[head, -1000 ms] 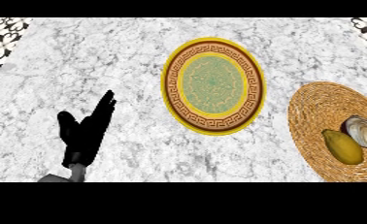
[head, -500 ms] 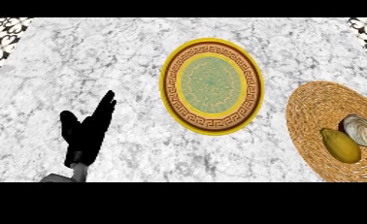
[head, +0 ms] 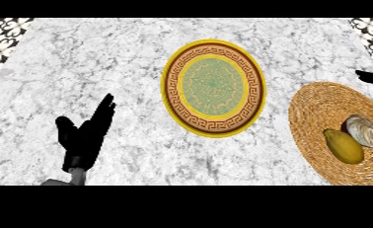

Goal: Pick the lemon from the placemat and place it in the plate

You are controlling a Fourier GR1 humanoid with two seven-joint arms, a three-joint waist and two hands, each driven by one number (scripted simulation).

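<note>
Since the earlier views we saw one change: a small black shape (head: 363,76) had come in at the 3 o'clock edge, just above the round woven straw placemat (head: 320,108). We judged it the tip of the right hand starting its reach; whether its fingers were apart or together we could not tell. The black left hand (head: 86,135) rested at 8 o'clock, fingers straight and together, thumb out, holding nothing. The smooth yellow oval lemon (head: 343,146) lay on the placemat at 4 o'clock, touching a glossy grey-brown shell-like object (head: 360,129) beside it. The round plate (head: 213,49), yellow rim, brown key-pattern band, green centre, sat near centre on the speckled white marble counter (head: 109,64), nothing on it. Pick not yet begun.
</note>
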